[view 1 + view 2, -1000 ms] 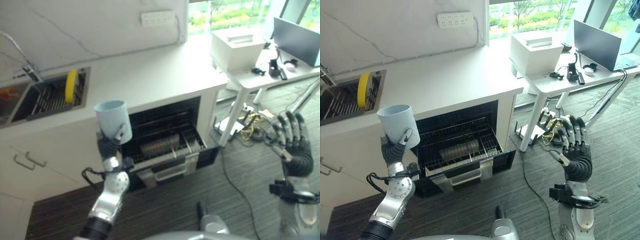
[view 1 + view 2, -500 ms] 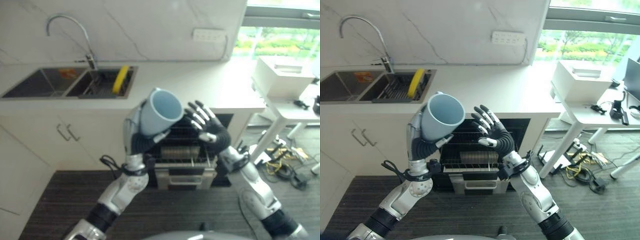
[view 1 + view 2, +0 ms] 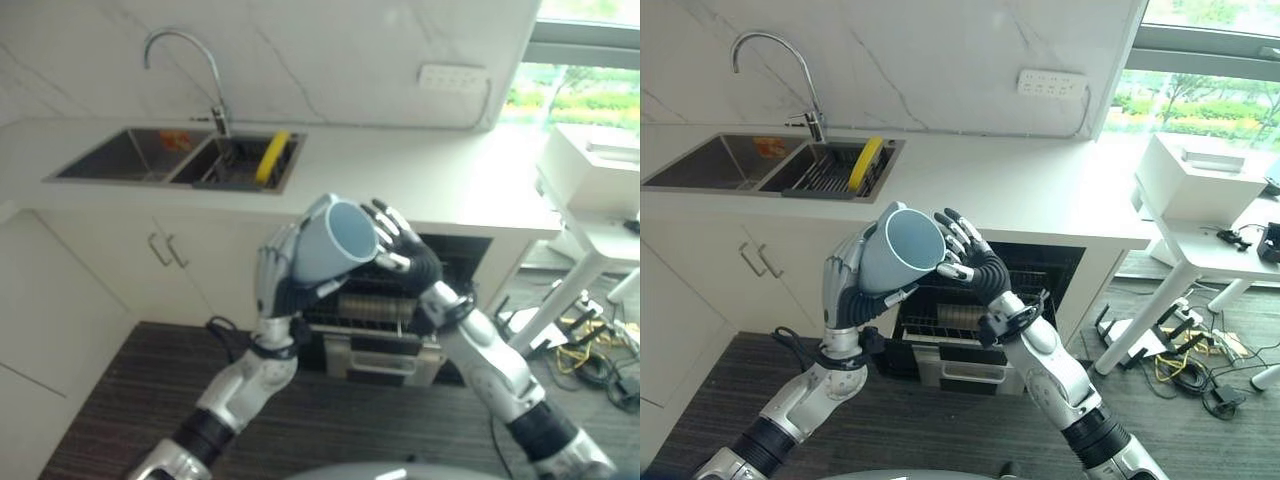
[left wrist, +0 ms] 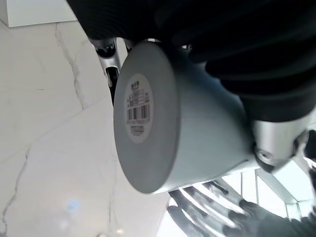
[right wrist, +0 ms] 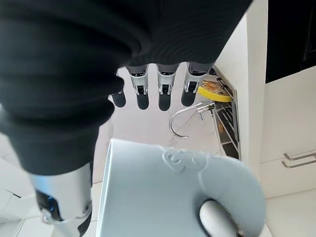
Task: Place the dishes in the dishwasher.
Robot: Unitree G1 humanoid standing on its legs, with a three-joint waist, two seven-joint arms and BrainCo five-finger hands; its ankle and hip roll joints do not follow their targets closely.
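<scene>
A pale blue mug (image 3: 328,248) is held up in front of the counter, tilted with its mouth toward my right hand. My left hand (image 3: 276,280) is shut on it, fingers curled round its body; its labelled base (image 4: 143,111) faces the left wrist camera. My right hand (image 3: 978,266) is open, its straight fingers (image 5: 143,94) spread at the mug's rim and handle side (image 5: 168,192). Below both hands the dishwasher (image 3: 965,315) stands open with its wire rack pulled out. A yellow plate (image 3: 865,163) stands in the sink's rack.
A double sink (image 3: 170,165) with a curved faucet (image 3: 190,60) is set in the white countertop (image 3: 1040,190). White cabinet doors (image 3: 130,280) lie left of the dishwasher. A white table (image 3: 1220,240) with a box and cables beneath stands at the right.
The camera has shifted. My right hand has closed in on the mug's rim, and the mug sits higher and tilts more toward it, still in my left hand.
</scene>
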